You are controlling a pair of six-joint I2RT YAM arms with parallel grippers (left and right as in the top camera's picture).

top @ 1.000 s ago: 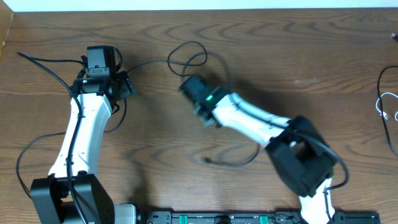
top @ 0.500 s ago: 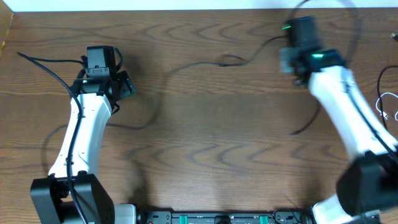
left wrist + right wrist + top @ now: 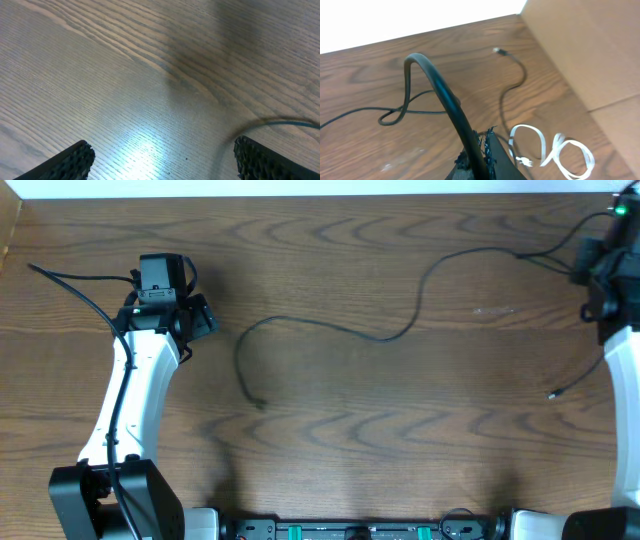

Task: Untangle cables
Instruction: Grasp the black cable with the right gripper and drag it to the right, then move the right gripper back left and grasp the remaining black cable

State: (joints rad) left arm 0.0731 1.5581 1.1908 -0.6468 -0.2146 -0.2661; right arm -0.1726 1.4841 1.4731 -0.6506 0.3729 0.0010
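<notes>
A thin black cable (image 3: 330, 328) lies stretched across the table, from its plug end (image 3: 262, 405) at centre left up to my right gripper (image 3: 592, 265) at the far right edge. That gripper (image 3: 482, 142) is shut on the black cable (image 3: 440, 85), which arches up out of its pads. A second loose end (image 3: 552, 393) lies below it. A white cable (image 3: 555, 150) sits coiled on the table just beyond the right gripper, with another thin black cable (image 3: 517, 75) beside it. My left gripper (image 3: 165, 290) (image 3: 162, 155) hangs open over bare wood, holding nothing.
A cardboard-coloured wall (image 3: 580, 50) stands close to the right of the right gripper. A blurred dark cord (image 3: 280, 121) runs past the left gripper's right finger (image 3: 265, 160). The left arm's own black cables (image 3: 70, 278) trail off to the left.
My right arm has swung from the middle of the table to the far right edge, dragging the black cable with it; its loops have pulled out into one long line. The left arm has stayed still.
</notes>
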